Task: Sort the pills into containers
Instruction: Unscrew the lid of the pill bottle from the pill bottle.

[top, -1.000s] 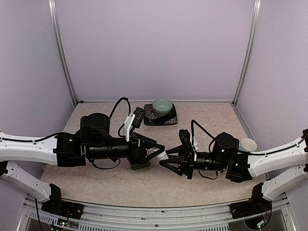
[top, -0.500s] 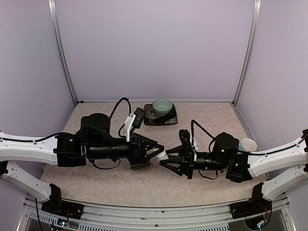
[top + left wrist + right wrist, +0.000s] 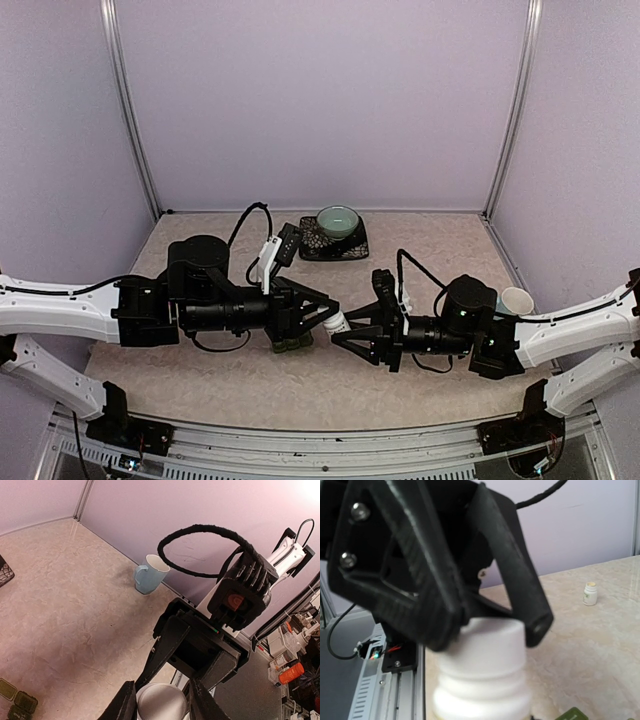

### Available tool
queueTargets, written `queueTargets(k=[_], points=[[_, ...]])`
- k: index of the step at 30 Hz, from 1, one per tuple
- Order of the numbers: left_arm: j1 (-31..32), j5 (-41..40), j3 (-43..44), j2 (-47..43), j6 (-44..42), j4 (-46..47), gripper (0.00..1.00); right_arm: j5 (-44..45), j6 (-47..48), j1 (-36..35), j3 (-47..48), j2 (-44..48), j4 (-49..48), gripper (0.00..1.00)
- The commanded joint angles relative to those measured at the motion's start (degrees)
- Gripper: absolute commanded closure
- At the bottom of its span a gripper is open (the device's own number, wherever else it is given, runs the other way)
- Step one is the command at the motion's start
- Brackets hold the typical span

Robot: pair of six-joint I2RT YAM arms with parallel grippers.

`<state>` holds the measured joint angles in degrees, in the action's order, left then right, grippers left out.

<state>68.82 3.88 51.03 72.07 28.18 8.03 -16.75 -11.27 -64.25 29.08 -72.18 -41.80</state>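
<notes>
A white pill bottle (image 3: 336, 323) hangs above the table between my two grippers. My left gripper (image 3: 332, 314) is shut on one end of it; in the left wrist view its fingertips sit either side of the bottle's round end (image 3: 161, 702). My right gripper (image 3: 341, 337) closes on the other end, and its fingers (image 3: 162, 647) reach the bottle's sides. In the right wrist view the bottle (image 3: 482, 680) fills the foreground, with the left fingers (image 3: 520, 580) on its cap. The dark green containers (image 3: 292, 343) lie on the table under the left gripper and also show in the left wrist view (image 3: 17, 704).
A teal bowl (image 3: 338, 220) sits on a dark patterned mat (image 3: 318, 246) at the back. A pale blue mug (image 3: 516, 299) stands at the right, also in the left wrist view (image 3: 149, 575). A second small white bottle (image 3: 590, 593) stands on the table.
</notes>
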Motion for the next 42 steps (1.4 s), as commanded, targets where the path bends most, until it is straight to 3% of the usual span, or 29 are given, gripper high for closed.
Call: queueTargets(k=[1,6,11,42], points=[[-0.2,0.1,0.5,-0.1,-0.3,0.3,0.64,0.4,0.7,0.4,0.9,1.1,0.3,0.74],[-0.2,-0.3,0.5,-0.6,-0.3,0.5,0.64,0.5,0.7,0.4,0.9,0.9,0.4,0.74],[-0.2,0.3,0.3,0.0,-0.2,0.3,0.47,0.6,0.7,0.4,0.9,1.1,0.3,0.74],[0.3,-0.4,-0.6,0.3,-0.1,0.9,0.54,1.2,0.3,0.4,2.2,1.3,0.3,0.74]])
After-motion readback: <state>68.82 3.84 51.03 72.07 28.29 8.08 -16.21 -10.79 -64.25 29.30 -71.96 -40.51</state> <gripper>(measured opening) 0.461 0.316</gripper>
